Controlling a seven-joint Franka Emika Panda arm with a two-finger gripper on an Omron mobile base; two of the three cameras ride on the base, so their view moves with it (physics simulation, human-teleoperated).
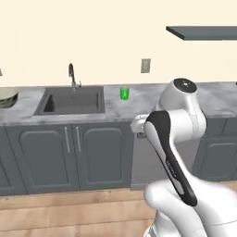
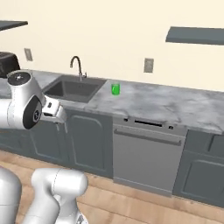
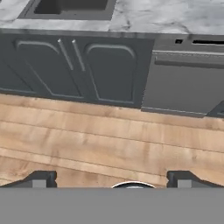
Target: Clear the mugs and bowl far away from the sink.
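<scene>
The hand [image 3: 112, 180] is spread wide and empty, folded back low and aimed at the wood floor [image 3: 109, 140] before the cabinets. The green mug [image 1: 124, 93] stands on the bench [image 1: 139, 99] just right of the sink [image 1: 74, 102]; the bowl [image 1: 7, 98] sits far left. Probably best: lift the hand above bench height first, then approach the mug squarely.

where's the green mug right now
The green mug stands upright on the grey marble counter, just right of the sink, near the back wall below the outlet.
</scene>
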